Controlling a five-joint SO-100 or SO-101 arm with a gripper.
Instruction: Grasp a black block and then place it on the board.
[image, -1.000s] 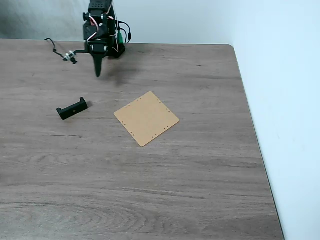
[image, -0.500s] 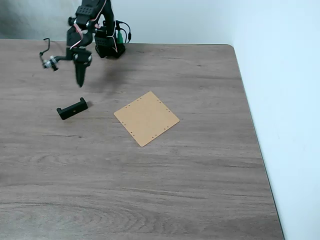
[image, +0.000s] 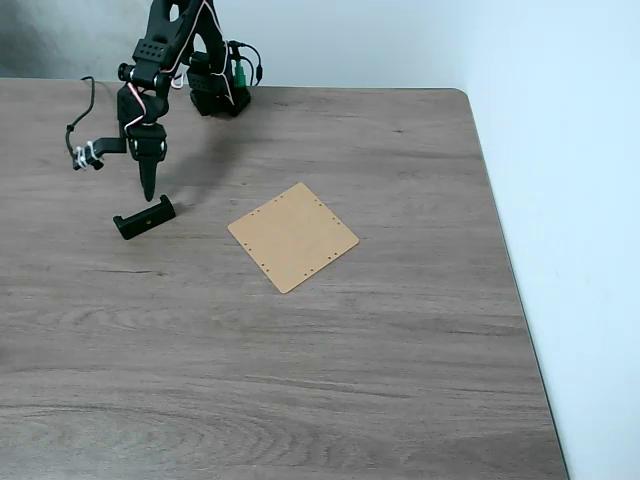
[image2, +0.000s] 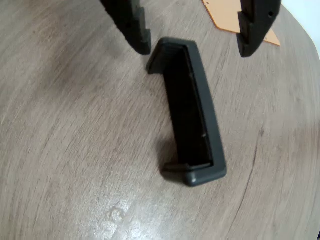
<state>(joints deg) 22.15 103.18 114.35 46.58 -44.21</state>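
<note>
Open, empty claw (image2: 195, 42) hangs over the black block (image2: 190, 110) on the wood counter (image: 350, 380), fingers straddling its far end, apparently lining up a grasp. Board (image: 293, 236) at block's three o'clock.

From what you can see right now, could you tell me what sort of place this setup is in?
Probably a hobby or lab desk: a wood-grain table against a plain pale wall, with a small wired robot arm.

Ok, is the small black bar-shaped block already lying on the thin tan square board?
No, in the fixed view the small black bar-shaped block lies on the bare wooden table, apart from the thin tan square board.
</note>
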